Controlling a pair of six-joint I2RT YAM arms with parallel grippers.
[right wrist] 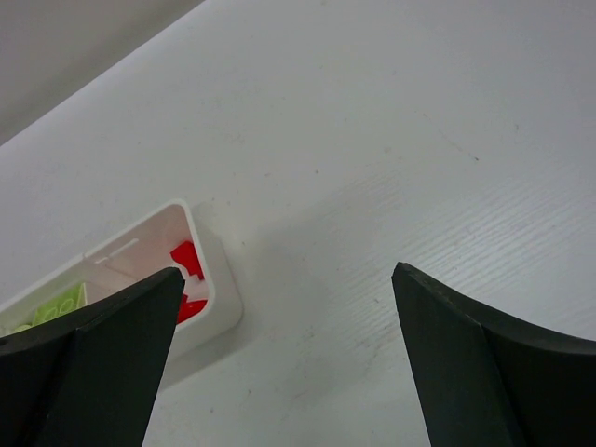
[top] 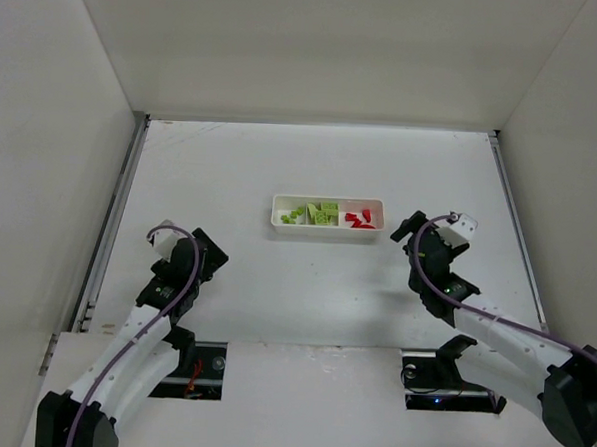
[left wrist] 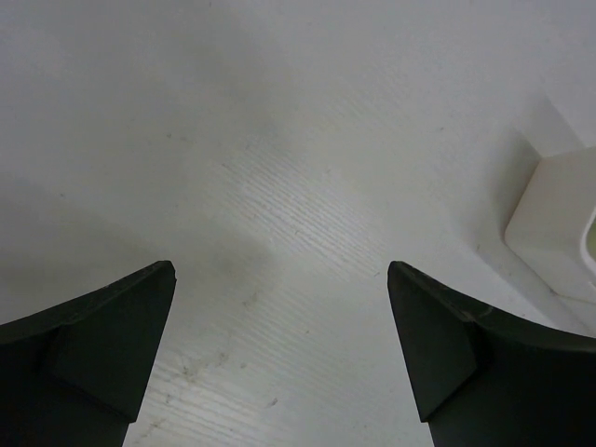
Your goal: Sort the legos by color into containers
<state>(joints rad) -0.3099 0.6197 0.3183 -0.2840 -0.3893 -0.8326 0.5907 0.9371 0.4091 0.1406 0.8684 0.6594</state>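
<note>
Visible whole only from above: tray (top: 277, 222), green legos (top: 319, 215) left and middle, red legos (top: 360, 219) right. At wrists: left fingers (left wrist: 102, 354) and right fingers (right wrist: 102, 363) spread wide, gripping nothing.

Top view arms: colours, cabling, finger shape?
Left arm and right arm: white links, black joints, and a purple cable running along each. Fingers: dark, flat wedges tapering to a tip, as the wrist views show.
</note>
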